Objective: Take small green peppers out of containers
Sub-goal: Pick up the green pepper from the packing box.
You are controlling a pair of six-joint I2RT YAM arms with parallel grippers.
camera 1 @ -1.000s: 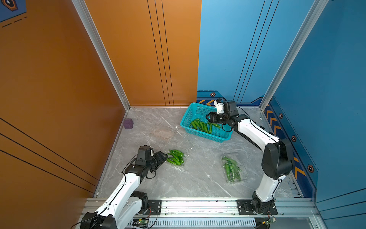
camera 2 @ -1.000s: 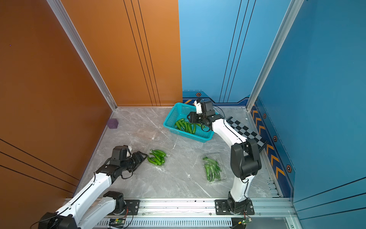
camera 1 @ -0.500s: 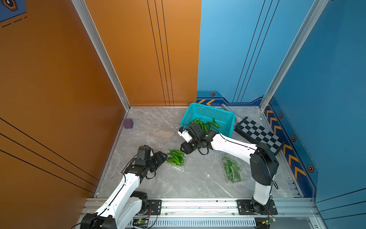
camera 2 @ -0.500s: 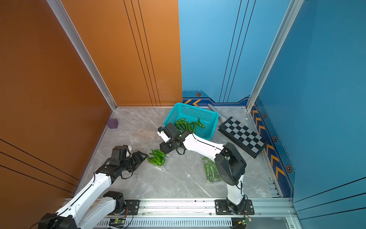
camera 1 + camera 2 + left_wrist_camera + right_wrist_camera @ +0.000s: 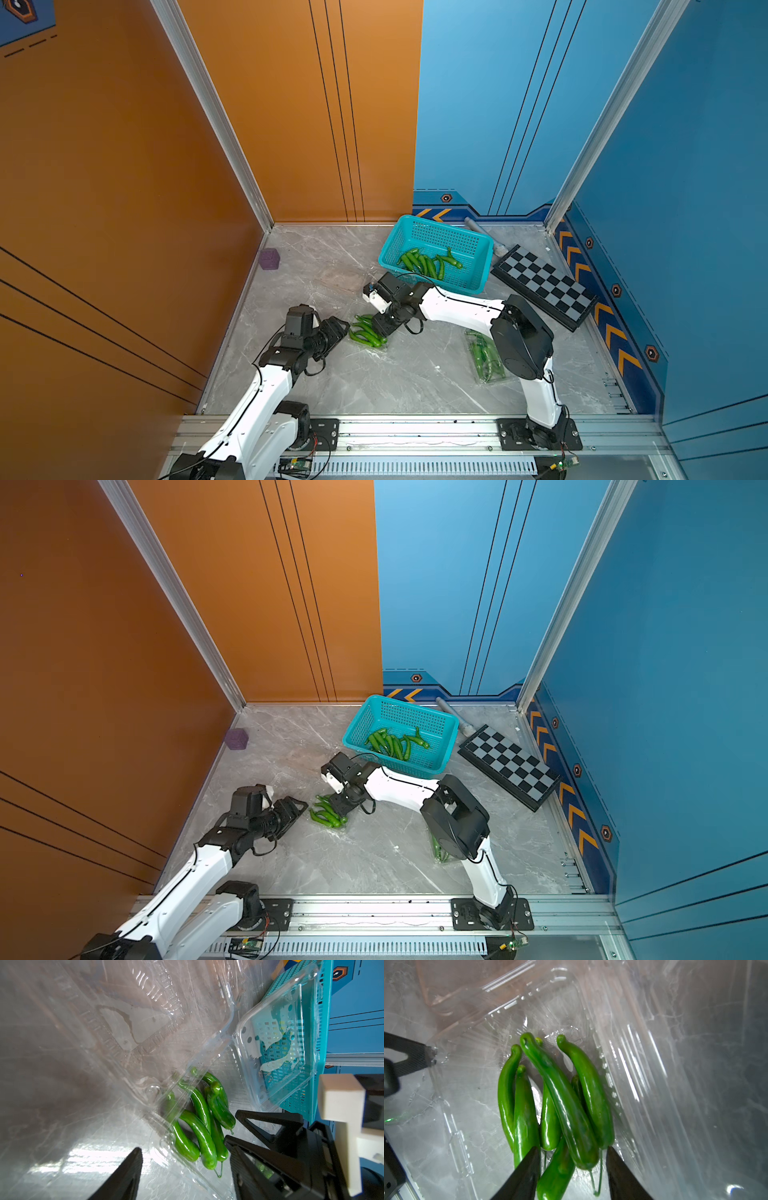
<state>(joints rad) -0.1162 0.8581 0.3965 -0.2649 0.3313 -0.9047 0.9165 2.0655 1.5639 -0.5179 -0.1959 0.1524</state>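
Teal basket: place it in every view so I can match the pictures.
Top view: teal basket at the table's far side, right of centre.
Top view: basket at the far side, near centre.
Left wrist: basket partly behind a clear container.
Right wrist: not in it.
Shared landmark: the pepper pile at the right claw, in all four views.

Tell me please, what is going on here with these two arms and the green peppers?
Two robot arms are emptying clear plastic containers. The right gripper reaches into an open container, its jaws apart on either side of the small green peppers lying there; none is lifted. The left gripper sits at that container's edge; whether it grips it, I cannot tell. Some peppers lie in the teal basket, and another container with peppers waits near the right arm.
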